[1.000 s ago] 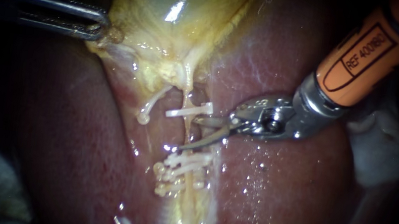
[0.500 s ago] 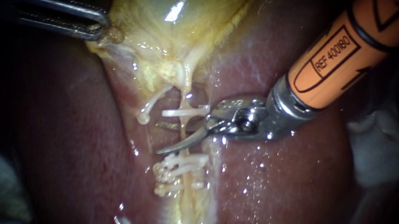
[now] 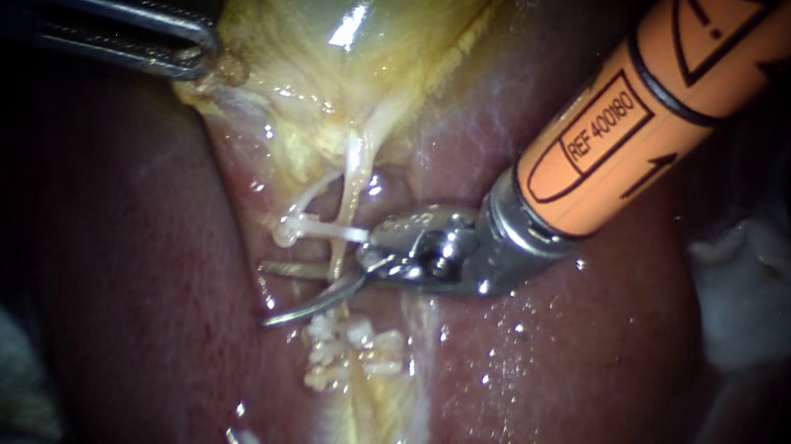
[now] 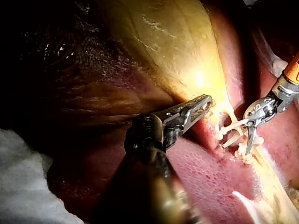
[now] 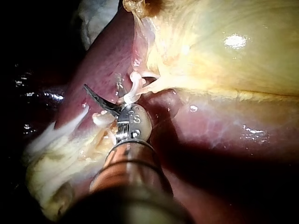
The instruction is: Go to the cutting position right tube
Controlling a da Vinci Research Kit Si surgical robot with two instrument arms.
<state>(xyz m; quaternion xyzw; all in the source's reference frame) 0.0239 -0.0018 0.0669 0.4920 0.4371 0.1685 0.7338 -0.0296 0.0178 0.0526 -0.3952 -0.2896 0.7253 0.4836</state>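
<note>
Right instrument [image 3: 266, 292] blades open around right tube [image 3: 351, 186], frame centre, gripping nothing; drift risks nicking lower clips [image 3: 350, 342]. Left instrument [image 3: 213, 54] jaws clamped on gallbladder [image 3: 342, 4]; slip slackens tube.

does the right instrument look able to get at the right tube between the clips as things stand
Probably yes: the right instrument has its jaws open astride the right tube, between the upper clip and the lower clips. Nothing seems to block it; the left instrument holds the gallbladder clear.
</note>
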